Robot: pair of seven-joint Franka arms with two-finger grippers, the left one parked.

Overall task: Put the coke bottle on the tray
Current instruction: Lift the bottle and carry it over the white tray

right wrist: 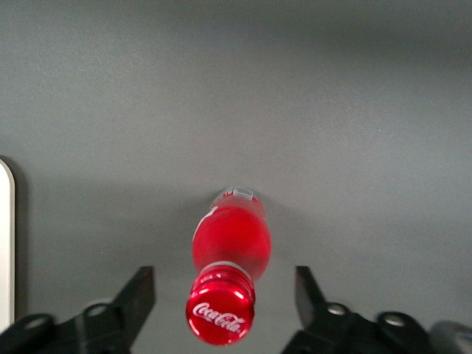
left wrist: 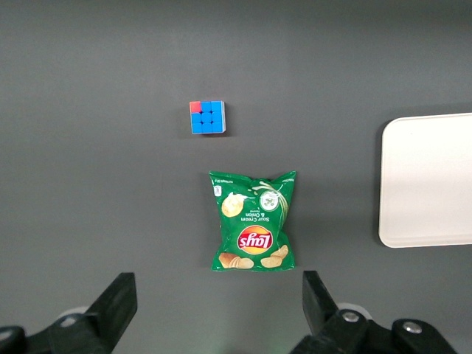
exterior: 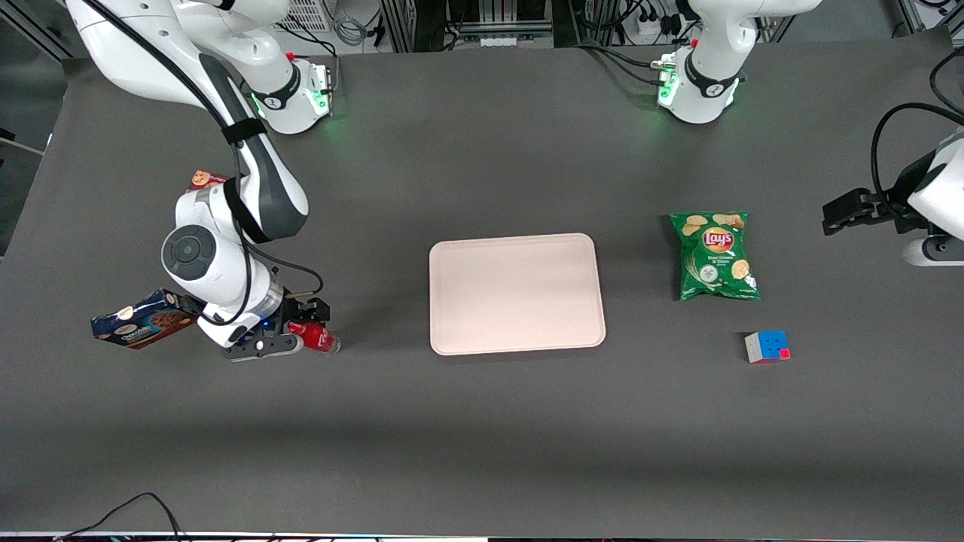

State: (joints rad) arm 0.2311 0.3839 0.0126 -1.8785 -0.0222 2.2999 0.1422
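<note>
The coke bottle (exterior: 316, 337) with red cap and red label stands on the dark table toward the working arm's end, well apart from the tray. In the right wrist view the coke bottle (right wrist: 227, 276) shows from above, its cap between the fingers. My right gripper (exterior: 300, 324) is directly over the bottle; in the wrist view the gripper (right wrist: 225, 302) is open, its black fingers (right wrist: 136, 295) wide on either side of the cap and not touching it. The pale pinkish-beige tray (exterior: 517, 293) lies flat mid-table, empty; its edge (right wrist: 4, 243) shows in the wrist view.
A blue cookie box (exterior: 143, 319) lies beside my wrist, and a red box (exterior: 205, 180) shows farther from the camera, partly hidden by the arm. A green Lay's chip bag (exterior: 715, 256) and a puzzle cube (exterior: 767, 346) lie toward the parked arm's end.
</note>
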